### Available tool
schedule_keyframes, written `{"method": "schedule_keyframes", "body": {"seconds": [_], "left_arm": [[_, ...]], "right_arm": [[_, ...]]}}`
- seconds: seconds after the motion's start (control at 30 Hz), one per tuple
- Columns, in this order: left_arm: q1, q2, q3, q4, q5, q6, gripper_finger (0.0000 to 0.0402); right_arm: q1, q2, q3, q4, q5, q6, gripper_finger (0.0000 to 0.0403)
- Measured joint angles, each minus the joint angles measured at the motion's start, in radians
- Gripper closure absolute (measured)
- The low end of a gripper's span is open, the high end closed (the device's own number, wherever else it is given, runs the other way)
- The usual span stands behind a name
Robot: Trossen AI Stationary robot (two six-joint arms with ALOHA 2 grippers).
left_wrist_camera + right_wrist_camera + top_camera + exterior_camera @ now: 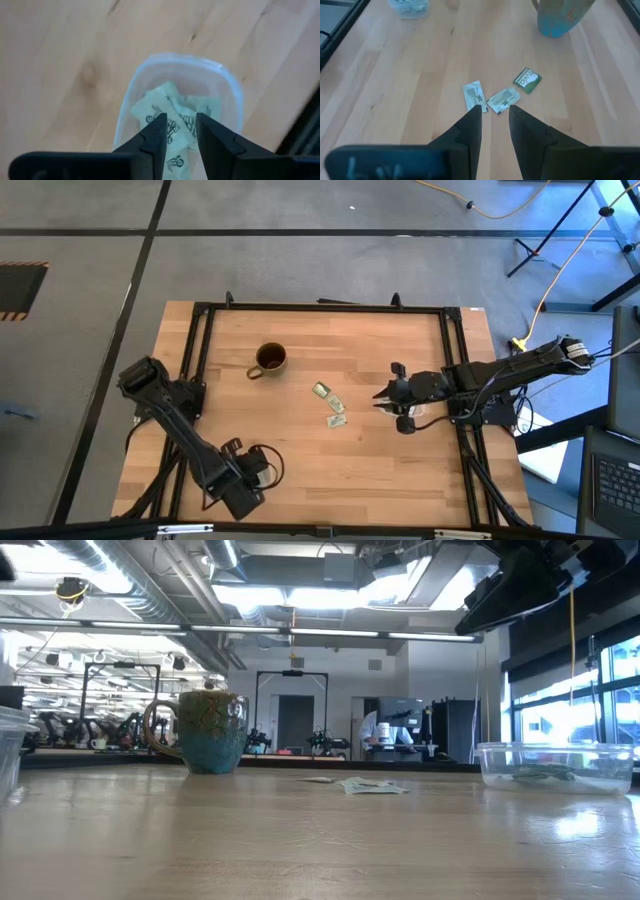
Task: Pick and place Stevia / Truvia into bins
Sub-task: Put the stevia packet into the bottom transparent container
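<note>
Down at the near left of the counter point(380, 470), the left end effector point(178, 131) hangs over one clear bin point(235, 95), fingers parted with nothing between them; several pale sachets point(162, 107) lie inside directly beneath. Toward the middle, three loose packets remain on the wood: a white one point(473, 94), a crumpled one point(503, 98) just beside it, and a green one point(527, 80) a little apart. The right end effector point(495, 117) is poised near them from the right, fingers apart and empty. The second bin point(555, 766) sits on the right, holding at least one packet as far as can be told. Farther back stands the mug point(269, 360).

Judging from this, the main risk is in picking: flat paper gives little edge, so the fingers may slide over a packet, or pinch the two neighbours together. A carried sachet could also flutter past the shallow rim.
</note>
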Motion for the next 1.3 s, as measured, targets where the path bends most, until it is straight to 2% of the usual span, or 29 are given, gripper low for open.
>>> {"method": "schedule_keyframes", "body": {"seconds": [0.07,0.2,0.37,0.43,0.57,0.63,0.83,1.03,1.2,1.3], "left_arm": [[-0.003,-0.026,0.000,0.000,-0.068,0.034,0.0306],[-0.017,-0.067,0.001,0.001,-0.315,0.140,0.0308],[-0.020,-0.128,-0.025,-0.007,-0.503,0.244,0.0308],[-0.014,-0.169,-0.055,-0.004,-0.533,0.246,0.0310],[0.015,-0.257,-0.143,0.069,-0.533,0.262,0.0315],[0.039,-0.300,-0.198,0.177,-0.503,0.324,0.0319],[0.098,-0.412,-0.442,0.682,-0.408,0.613,0.0328],[0.169,-0.442,-0.660,1.143,-0.300,0.813,0.0327],[0.229,-0.442,-0.751,1.343,-0.268,0.912,0.0330],[0.255,-0.442,-0.760,1.370,-0.285,0.975,0.0331]], "right_arm": [[0.000,0.000,0.000,0.001,0.000,0.000,0.0301],[0.000,0.040,0.000,0.076,0.000,-0.010,0.0301],[0.000,0.144,0.000,0.203,-0.021,-0.115,0.0301],[0.000,0.185,0.000,0.247,-0.046,-0.139,0.0301],[0.000,0.238,0.000,0.284,-0.055,-0.143,0.0301],[0.000,0.253,0.000,0.286,-0.055,-0.135,0.0301],[0.001,0.312,0.000,0.339,-0.078,-0.130,0.0301],[0.001,0.404,0.000,0.396,-0.082,-0.133,0.0301],[0.001,0.494,0.036,0.401,-0.081,-0.134,0.0301],[0.000,0.547,0.069,0.402,-0.081,-0.137,0.0301]]}}
